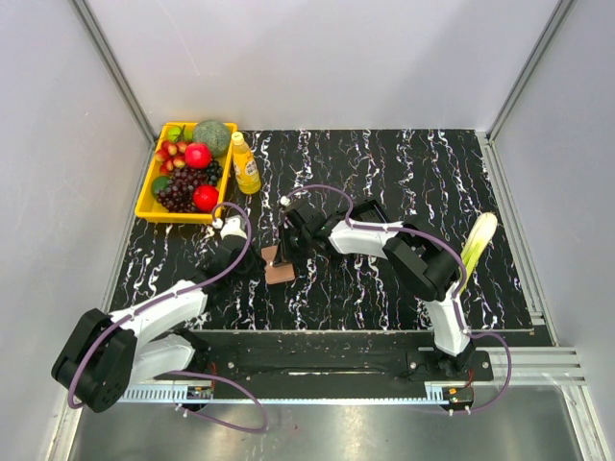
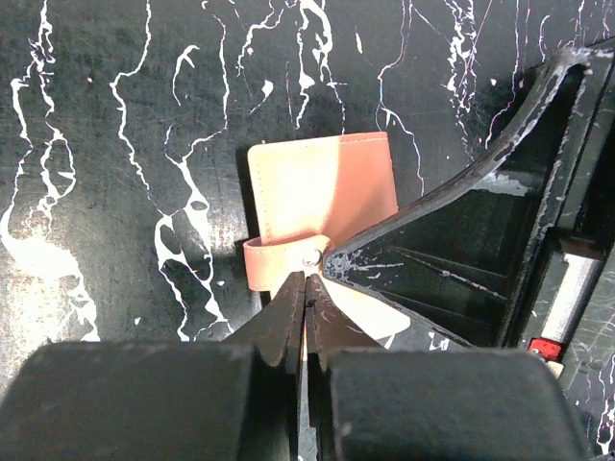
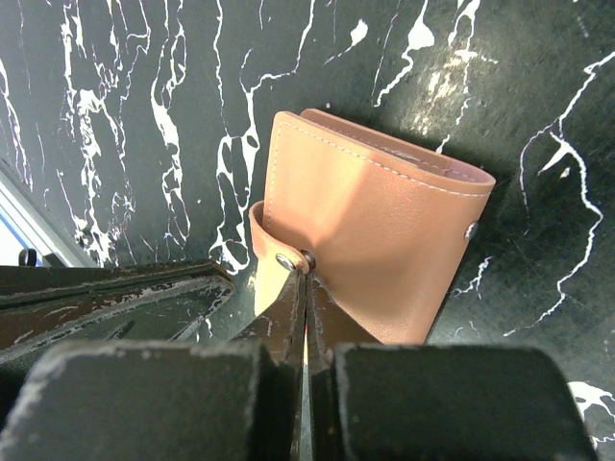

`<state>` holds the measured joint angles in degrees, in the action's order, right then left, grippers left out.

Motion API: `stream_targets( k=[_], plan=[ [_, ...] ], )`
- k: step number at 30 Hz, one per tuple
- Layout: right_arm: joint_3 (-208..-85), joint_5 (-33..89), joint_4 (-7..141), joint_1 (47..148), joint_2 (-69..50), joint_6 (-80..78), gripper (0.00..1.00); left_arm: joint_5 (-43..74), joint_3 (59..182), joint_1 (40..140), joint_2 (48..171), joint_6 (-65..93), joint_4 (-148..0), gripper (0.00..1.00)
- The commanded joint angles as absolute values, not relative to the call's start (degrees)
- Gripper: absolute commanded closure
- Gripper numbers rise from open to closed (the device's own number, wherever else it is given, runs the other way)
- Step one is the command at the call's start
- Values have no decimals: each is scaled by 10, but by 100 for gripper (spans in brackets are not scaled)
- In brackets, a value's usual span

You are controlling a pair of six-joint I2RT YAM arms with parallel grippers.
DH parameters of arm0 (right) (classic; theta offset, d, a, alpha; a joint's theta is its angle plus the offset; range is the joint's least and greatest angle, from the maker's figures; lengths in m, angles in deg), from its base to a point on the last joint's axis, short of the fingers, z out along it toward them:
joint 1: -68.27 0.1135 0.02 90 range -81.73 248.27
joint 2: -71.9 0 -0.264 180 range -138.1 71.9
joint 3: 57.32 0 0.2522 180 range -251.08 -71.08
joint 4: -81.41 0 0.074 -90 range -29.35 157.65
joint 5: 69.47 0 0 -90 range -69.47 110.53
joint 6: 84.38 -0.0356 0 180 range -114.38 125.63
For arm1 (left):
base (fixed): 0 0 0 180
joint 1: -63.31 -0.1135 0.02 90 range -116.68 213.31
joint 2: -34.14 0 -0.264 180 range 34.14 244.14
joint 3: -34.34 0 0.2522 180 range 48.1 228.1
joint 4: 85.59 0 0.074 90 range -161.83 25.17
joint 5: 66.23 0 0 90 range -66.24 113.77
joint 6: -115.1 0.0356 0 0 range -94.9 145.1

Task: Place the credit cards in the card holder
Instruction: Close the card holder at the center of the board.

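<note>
- Top external view, far left: a yellow tray (image 1: 171, 218) of fruit (image 1: 192, 173) and an orange bottle (image 1: 245, 165) sit at the back left corner of the counter (image 1: 384, 163), well apart from the work.
- Left claw (image 2: 306, 288): its jaws are pinched narrow and the tips sit right at the snap tab (image 2: 274, 264). I cannot tell whether they actually grip the tab or only touch it.
- Middle: the wallet (image 2: 322, 182) lies flat on the counter between the two claws, folded over, with the tab wrapped round its edge.
- Right claw (image 3: 306, 288): it is also squeezed narrow, with its tips at the same snap from the other side. I cannot make out anything held between them.
- Far right: a pale yellow-green stalk (image 1: 479, 240) lies by the right arm, away from the wallet.
- Progress: no cards show clearly in any view. A pale flat patch under the right claw in the left wrist view may be a card or the wallet's lining. With the wallet looking closed, I judge the cards are already in and fastening the snap is all left to do.
- Setting: the counter is black with white marble veins, enclosed by plain grey walls and metal rails.
</note>
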<state>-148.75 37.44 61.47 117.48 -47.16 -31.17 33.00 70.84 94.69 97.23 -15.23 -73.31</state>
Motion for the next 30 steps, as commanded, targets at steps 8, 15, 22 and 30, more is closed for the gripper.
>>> stream_targets(
  k=[8,15,22,30],
  plan=[
    [-1486,353,649,1160,-453,-312,100,308,695,943,983,-141,-789,100],
    [-1479,355,658,1157,-454,-316,100,315,705,944,1013,-132,-826,100],
    [-1483,366,656,1157,-469,-317,100,317,723,944,1035,-126,-847,100],
    [-1484,364,649,1156,-465,-315,100,316,749,943,1080,-111,-866,100]
  ],
)
